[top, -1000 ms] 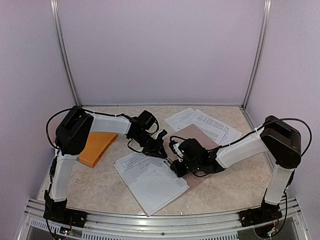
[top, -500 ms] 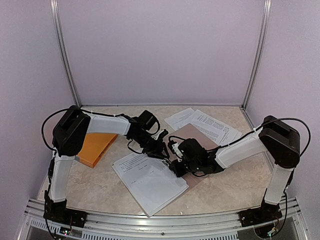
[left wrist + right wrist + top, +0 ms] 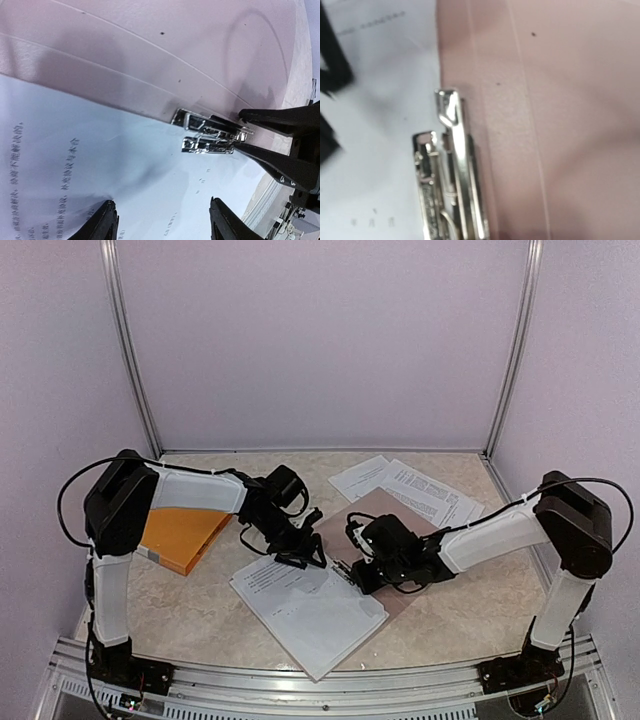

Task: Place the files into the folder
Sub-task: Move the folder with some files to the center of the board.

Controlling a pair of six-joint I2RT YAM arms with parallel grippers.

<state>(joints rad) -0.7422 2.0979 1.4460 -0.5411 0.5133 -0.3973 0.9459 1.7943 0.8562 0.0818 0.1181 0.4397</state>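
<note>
Left tool (image 3: pixel 162 205): fingers apart, nothing between them, hovering just over the top sheet; only the two dark tips enter the left wrist view, the rest is cut off at the bottom edge.
Right tool (image 3: pixel 242 131): its two black fingers come in from the right and taper to either side of the clip's end. Whether they press on it or merely flank it cannot be told. Its own wrist view shows none of its fingers.
Files (image 3: pixel 310 610): a stack of white printed sheets lying flat on the bench (image 3: pixel 200 615), at front centre, set at an angle. Its far corner lies under the two tools. The print is too small to read from above and blurred up close.
Loose sheets (image 3: pixel 410 488): more printed pages at the back right, partly tucked under the folder's far edge.
Folder (image 3: pixel 395 508): a flat pinkish board between the two paper groups. Much of it is covered by the right arm and by the stack.
Metal clip (image 3: pixel 207 135): shiny, on the folder right at the edge of the top sheet. Whether the paper sits under it is hard to make out. In the right wrist view (image 3: pixel 450 175) its lower end is cut off.
Orange item (image 3: pixel 180 535): flat, at the left, half hidden behind the left arm.
</note>
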